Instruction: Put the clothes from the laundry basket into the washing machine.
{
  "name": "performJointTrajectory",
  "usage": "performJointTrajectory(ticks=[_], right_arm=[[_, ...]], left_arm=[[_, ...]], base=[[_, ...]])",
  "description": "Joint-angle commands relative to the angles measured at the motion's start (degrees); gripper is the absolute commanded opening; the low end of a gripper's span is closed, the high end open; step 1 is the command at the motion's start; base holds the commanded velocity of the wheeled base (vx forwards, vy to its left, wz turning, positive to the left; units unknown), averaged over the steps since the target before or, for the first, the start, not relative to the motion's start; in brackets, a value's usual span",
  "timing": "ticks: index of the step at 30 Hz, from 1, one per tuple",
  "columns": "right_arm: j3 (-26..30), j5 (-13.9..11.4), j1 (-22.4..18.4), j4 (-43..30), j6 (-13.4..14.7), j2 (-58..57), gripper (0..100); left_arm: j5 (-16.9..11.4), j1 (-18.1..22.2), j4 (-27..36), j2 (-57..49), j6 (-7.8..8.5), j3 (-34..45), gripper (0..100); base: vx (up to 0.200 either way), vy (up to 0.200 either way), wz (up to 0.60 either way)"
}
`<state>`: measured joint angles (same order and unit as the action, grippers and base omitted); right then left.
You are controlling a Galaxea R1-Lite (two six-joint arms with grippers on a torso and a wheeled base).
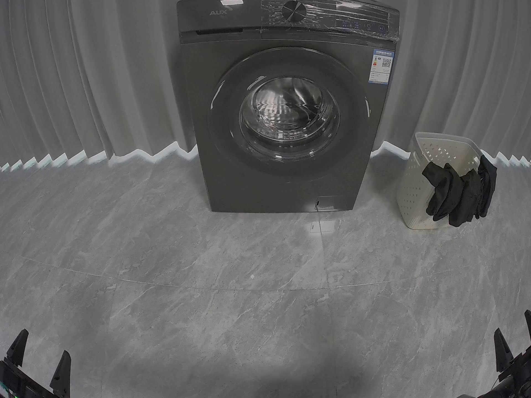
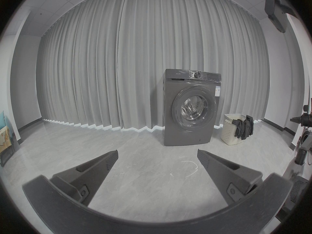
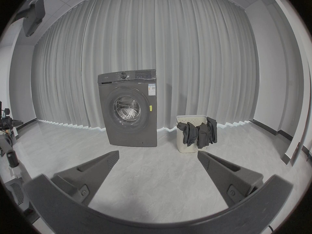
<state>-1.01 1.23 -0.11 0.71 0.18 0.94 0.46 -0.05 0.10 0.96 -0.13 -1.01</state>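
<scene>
While both arms are held low and close to the robot, well short of the appliance, only their fingertips show at the bottom corners of the head view: the left gripper [image 1: 41, 357] at the left corner, the right gripper [image 1: 514, 338] at the right. Each wrist camera looks forward along its own fingers across the bare floor. The left gripper [image 2: 156, 151] has its two dark wedge-shaped fingers [image 2: 92, 169] spread wide, with nothing between them and nothing touching them. The right gripper [image 3: 158, 152] is spread just as wide, and it too is empty.

The washing machine [image 1: 287, 111], a dark grey front loader, stands straight ahead against a pale pleated curtain [image 1: 83, 67]. Its round door [image 1: 289, 117] is closed, and the drum shows through the glass. A dial [image 1: 293, 10] sits on the top panel, and a label [image 1: 381, 66] is stuck at the upper right corner of the front.

The laundry basket [image 1: 415, 194], cream and perforated, stands on the floor just beside the machine on the robot's right, near the curtain. The clothes [image 1: 459, 192], dark garments, are draped over its front rim and hang down the outer wall.

Open grey marbled floor [image 1: 221, 283] lies between the grippers and both the basket and the machine. A small pale mark [image 1: 323, 226] lies on the floor right before the machine's base.
</scene>
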Motion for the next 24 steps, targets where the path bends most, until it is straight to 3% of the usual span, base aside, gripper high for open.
performJointTrajectory(ticks=[1,24], right_arm=[[1.0,0.0,0.0,0.0,0.0,-0.9,100],[1.0,0.0,0.0,0.0,0.0,-0.9,100]], left_arm=[[0.1,0.0,0.0,-1.0,-0.04,1.0,100],[0.0,0.0,0.0,-1.0,-0.48,0.9,100]], base=[[0.0,0.0,0.0],[0.0,0.0,0.0]])
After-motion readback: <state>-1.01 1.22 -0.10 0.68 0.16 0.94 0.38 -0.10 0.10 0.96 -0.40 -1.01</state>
